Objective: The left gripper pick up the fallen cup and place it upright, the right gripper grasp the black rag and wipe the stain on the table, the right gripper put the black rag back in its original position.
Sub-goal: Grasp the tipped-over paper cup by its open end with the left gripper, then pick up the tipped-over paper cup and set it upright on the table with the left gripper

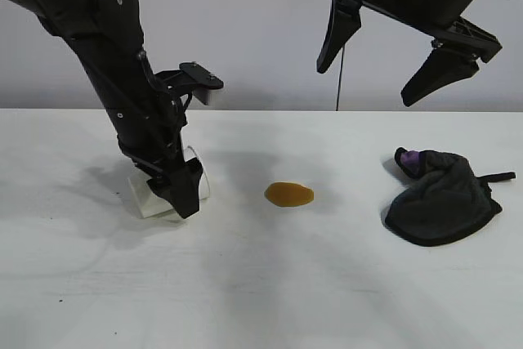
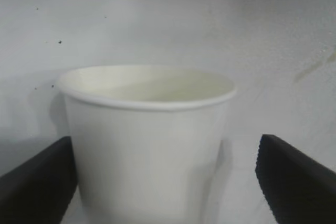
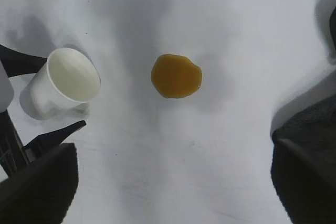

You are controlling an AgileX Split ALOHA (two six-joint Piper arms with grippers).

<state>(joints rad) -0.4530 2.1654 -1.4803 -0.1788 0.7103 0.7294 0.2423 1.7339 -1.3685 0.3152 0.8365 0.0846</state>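
Note:
The white paper cup (image 1: 147,199) lies on its side on the table (image 1: 245,284) at the left, its mouth facing right. My left gripper (image 1: 176,194) is down over it and open. In the left wrist view the cup (image 2: 149,145) sits between the two fingers (image 2: 37,182); one finger is against its wall and the other stands apart from it. The amber stain (image 1: 288,194) lies in the middle and also shows in the right wrist view (image 3: 176,75). The black rag (image 1: 441,198) lies at the right. My right gripper (image 1: 368,83) hangs high above it, open and empty.
The right wrist view shows the cup (image 3: 65,85) with the left gripper's fingers (image 3: 58,132) on either side of it, left of the stain. Bare white tabletop lies between cup, stain and rag and along the front.

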